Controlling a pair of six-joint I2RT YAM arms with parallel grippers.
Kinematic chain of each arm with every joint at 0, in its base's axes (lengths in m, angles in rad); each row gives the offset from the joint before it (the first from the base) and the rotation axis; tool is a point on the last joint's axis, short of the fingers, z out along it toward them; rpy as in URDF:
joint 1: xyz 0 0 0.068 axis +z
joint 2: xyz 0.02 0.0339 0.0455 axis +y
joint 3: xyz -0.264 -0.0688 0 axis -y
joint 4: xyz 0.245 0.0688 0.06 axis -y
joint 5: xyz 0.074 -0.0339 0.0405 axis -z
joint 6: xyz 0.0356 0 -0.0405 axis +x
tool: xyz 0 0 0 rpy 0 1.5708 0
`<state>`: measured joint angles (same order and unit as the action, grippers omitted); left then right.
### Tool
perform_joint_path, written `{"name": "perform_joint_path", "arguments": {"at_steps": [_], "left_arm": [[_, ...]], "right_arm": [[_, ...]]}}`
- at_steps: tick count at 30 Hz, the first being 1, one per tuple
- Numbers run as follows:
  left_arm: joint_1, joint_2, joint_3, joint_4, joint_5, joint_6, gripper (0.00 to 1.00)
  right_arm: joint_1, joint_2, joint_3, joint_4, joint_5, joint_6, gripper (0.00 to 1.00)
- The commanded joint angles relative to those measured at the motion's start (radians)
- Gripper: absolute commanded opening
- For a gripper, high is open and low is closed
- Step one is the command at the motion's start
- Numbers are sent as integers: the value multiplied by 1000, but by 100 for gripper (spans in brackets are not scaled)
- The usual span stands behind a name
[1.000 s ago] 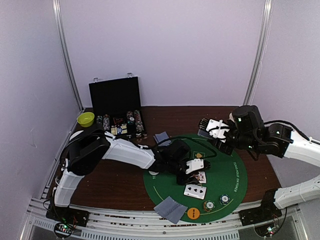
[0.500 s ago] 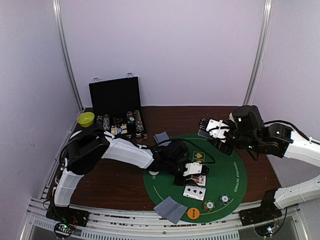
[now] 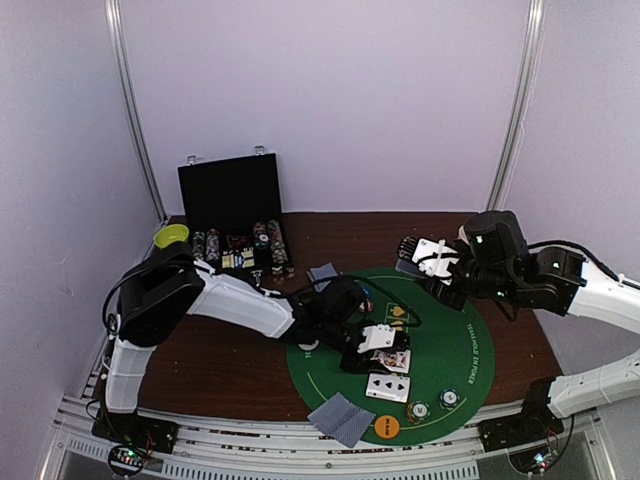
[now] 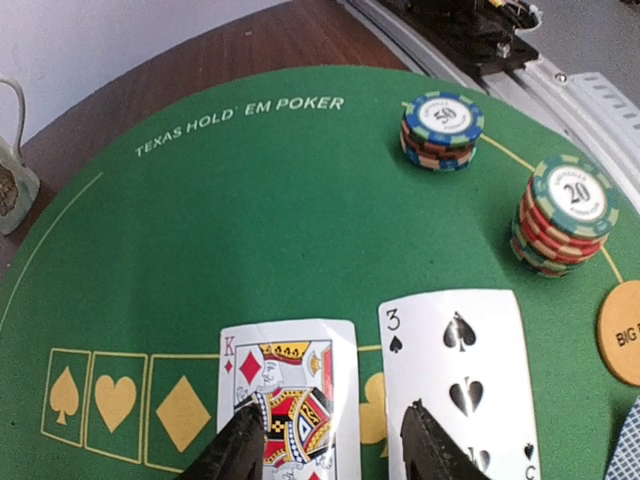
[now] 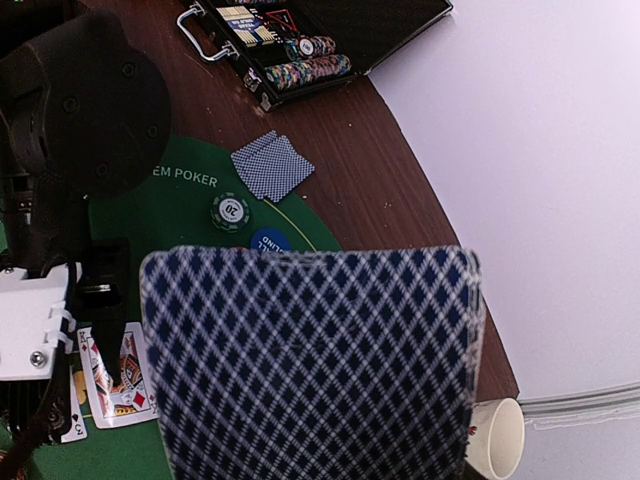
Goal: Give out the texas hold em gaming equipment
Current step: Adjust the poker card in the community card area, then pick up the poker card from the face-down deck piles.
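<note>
Black hinged case [image 3: 230, 195], lid up: rows of multicoloured chips [image 5: 310, 68] inside. Round green felt mat [image 3: 450, 345]: king of diamonds [image 4: 288, 385], 3 of spades [image 4: 460, 365], 2 chip stacks [image 4: 441, 130]; orange disc [image 4: 622, 330], cut off. Left gripper [image 4: 335, 440] released, over both cards. Right gripper [image 3: 415, 250] grasping blue-checked card pack [image 5: 310, 360], fingers hidden behind it.

Left hand [image 3: 375, 343] hangs over face-up cards [image 3: 389, 386] on green mat [image 3: 455, 335].
</note>
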<state>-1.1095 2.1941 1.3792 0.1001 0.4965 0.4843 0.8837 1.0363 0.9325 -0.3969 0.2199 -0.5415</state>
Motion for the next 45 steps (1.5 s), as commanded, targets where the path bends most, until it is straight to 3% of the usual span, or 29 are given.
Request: {"name": "perform_joint_path", "arguments": {"at_steps": [1, 6, 13, 23, 34, 45], "left_arm": [[27, -78, -42, 126, 59, -40, 50], [33, -101, -76, 144, -5, -42, 51], [32, -4, -2, 175, -278, -109, 44], [10, 123, 126, 117, -248, -43, 45], [10, 112, 80, 79, -159, 24, 45], [10, 33, 7, 226, -279, -133, 47]], "right_arm": [[-6, -5, 29, -12, 11, 18, 43], [-6, -8, 27, -11, 13, 13, 43], [-5, -7, 26, -8, 10, 14, 43], [-6, -7, 24, -13, 7, 19, 43], [-6, -16, 25, -19, 7, 20, 43], [-6, -14, 28, -19, 6, 18, 43]]}}
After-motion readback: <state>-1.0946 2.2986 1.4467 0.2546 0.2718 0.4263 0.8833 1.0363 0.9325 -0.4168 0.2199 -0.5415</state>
